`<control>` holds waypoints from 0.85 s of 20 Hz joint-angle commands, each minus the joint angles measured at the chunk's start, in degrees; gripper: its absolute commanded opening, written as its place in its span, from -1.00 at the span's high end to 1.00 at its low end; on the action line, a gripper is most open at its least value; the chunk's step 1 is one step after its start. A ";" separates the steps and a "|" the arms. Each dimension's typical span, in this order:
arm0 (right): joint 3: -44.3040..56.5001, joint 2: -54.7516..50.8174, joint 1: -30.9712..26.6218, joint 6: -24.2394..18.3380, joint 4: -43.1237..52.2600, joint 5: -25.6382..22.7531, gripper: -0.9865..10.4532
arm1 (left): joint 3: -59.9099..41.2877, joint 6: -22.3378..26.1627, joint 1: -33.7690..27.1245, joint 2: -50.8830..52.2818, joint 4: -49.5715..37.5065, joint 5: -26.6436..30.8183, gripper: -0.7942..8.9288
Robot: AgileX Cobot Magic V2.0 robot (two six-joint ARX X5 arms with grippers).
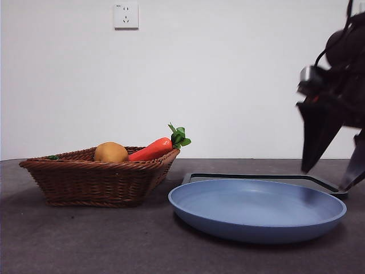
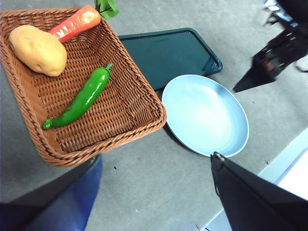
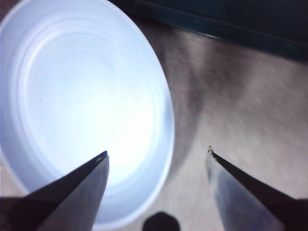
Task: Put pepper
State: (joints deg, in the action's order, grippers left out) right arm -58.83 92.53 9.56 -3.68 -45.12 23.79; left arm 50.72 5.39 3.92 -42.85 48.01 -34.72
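Pepper (image 2: pixel 83 98) lies ungrasped in the basket (image 2: pixel 144 122); both end effectors, right (image 3: pixel 157 154) and left (image 2: pixel 154 192), spread, empty. Next: reach, grasp plate.

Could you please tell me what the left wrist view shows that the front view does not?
Only the left wrist view shows the whole pepper lying on the basket floor, apart from the yellow fruit.

Only the front view shows the wall socket.

Both show the carrot, the blue plate, the dark tray and the open right gripper.
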 commanded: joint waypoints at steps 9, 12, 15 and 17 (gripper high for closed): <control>-0.94 6.43 2.62 -0.20 5.33 -1.81 0.50 | 1.01 0.61 0.17 -0.20 -0.24 -0.20 0.03; -0.92 6.58 2.60 -0.22 5.46 -1.84 0.62 | 1.01 0.61 0.17 -0.20 -0.24 -0.20 0.03; -0.92 6.60 2.58 0.15 5.51 -1.86 0.76 | 1.01 0.61 0.17 -0.20 -0.24 -0.15 0.03; -0.92 6.60 2.54 0.90 5.97 -2.01 0.82 | 1.01 0.61 0.24 -0.20 -0.24 0.17 0.03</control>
State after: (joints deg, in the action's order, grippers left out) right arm -58.83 97.82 11.92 -3.36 -39.51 21.87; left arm 50.72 5.39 3.92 -42.85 48.01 -34.63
